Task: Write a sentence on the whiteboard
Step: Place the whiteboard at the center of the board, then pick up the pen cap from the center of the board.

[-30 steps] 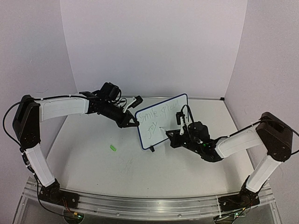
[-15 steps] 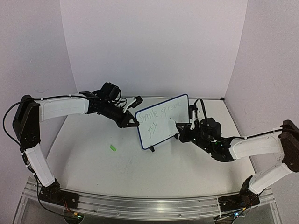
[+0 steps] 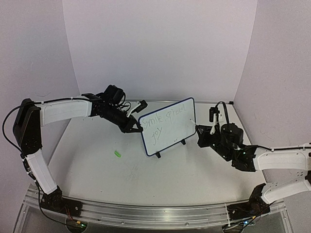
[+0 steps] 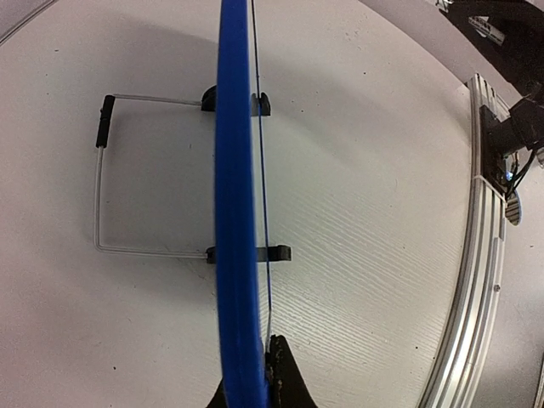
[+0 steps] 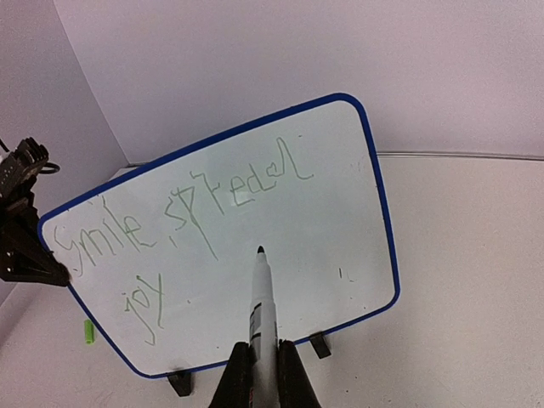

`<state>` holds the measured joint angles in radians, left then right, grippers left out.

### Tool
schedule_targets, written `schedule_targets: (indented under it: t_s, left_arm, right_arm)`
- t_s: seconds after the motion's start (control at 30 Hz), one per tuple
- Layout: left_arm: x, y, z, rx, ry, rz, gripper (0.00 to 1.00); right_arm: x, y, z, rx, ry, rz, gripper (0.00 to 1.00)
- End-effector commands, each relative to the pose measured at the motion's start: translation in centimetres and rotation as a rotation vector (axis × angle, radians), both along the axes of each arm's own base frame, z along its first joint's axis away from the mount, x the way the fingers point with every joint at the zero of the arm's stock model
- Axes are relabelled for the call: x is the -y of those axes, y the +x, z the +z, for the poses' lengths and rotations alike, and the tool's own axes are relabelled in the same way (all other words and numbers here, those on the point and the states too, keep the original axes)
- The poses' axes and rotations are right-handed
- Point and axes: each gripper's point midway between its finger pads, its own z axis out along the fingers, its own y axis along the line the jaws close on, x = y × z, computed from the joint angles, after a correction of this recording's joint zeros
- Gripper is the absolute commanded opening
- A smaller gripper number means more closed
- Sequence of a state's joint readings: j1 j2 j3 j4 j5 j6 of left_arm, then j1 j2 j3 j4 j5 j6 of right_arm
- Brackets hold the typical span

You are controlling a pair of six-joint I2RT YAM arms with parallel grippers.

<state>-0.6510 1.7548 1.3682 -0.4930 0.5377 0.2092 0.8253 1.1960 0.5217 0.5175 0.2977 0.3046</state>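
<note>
1. The whiteboard [image 3: 167,127] is standing on the table [image 3: 97,165], showing the sentence [image 5: 187,212] in green.
2. The left tool [image 3: 137,128] is clamping its left edge.
3. The right tool [image 5: 259,365] is gripping a marker [image 5: 257,293] tightly, just beside the board.

Upright whiteboard [image 3: 170,131] — mid-table obstacle

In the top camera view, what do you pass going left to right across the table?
From the left: green scrap, left gripper, whiteboard, right gripper.
</note>
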Motion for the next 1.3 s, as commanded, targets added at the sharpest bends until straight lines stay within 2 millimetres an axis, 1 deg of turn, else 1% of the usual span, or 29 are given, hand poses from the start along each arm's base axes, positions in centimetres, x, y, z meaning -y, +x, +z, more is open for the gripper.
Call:
schedule_targets:
  t_s: [0.0, 0.13, 0.23, 0.4, 0.5, 0.57, 0.67, 0.77, 0.9, 1.07, 1.13, 1.17, 1.23, 1.27]
  left_arm:
    - [-2.1, -1.8, -1.8, -0.064, 0.104, 0.014, 0.0]
    - [-2.6, -1.4, -1.0, -0.049, 0.09, 0.031, 0.0]
    - [-2.6, -1.5, -0.5, -0.05, 0.07, 0.029, 0.0]
    - [-2.8, -1.5, -0.8, -0.059, 0.081, 0.036, 0.01]
    - [-2.9, -1.2, -0.5, -0.047, 0.083, 0.054, 0.1]
    - [-3.1, -1.1, -0.1, -0.034, 0.075, 0.066, 0.19]
    - [-3.4, -0.8, 0.6, -0.004, 0.067, 0.098, 0.26]
    - [-4.1, -0.5, 1.5, 0.043, 0.055, 0.148, 0.38]
    - [-5.5, -0.6, 3.0, 0.086, 0.033, 0.213, 0.49]
    - [-6.8, -1.4, 3.9, 0.099, -0.004, 0.281, 0.57]
    - [-7.6, -1.4, 4.0, 0.112, -0.016, 0.333, 0.61]
    - [-8.3, -1.0, 4.1, 0.113, -0.023, 0.382, 0.62]
    - [-9.4, -0.5, 3.2, 0.084, -0.039, 0.465, 0.63]
    - [-9.8, -0.5, 2.4, 0.06, -0.049, 0.494, 0.63]
  right_arm:
    - [1.1, -0.4, 0.1, 0.003, 0.001, -0.031, 0.0]
    - [1.3, -0.5, 0.1, 0.0, 0.006, -0.036, 0.0]
    - [1.2, -0.5, 0.1, -0.002, 0.007, -0.032, 0.0]
    - [1.2, -0.4, 0.2, -0.002, 0.009, -0.034, 0.0]
    - [1.1, -0.4, 0.4, 0.0, 0.012, -0.03, 0.0]
    - [1.1, -0.5, 0.6, 0.002, 0.012, -0.029, 0.0]
    - [1.2, -0.5, 0.7, 0.006, 0.009, -0.029, 0.0]
    - [1.3, -0.6, 0.8, 0.007, 0.008, -0.032, 0.0]
    - [1.4, -0.7, 0.8, 0.007, 0.011, -0.035, 0.0]
    - [1.6, -0.6, 0.8, 0.007, 0.011, -0.04, 0.0]
    - [1.5, -0.6, 0.9, 0.007, 0.012, -0.039, 0.0]
    - [1.5, -0.6, 0.9, 0.007, 0.013, -0.039, 0.0]
    - [1.5, -0.6, 0.9, 0.005, 0.017, -0.041, 0.0]
    - [1.5, -0.6, 0.9, 0.003, 0.018, -0.042, 0.0]
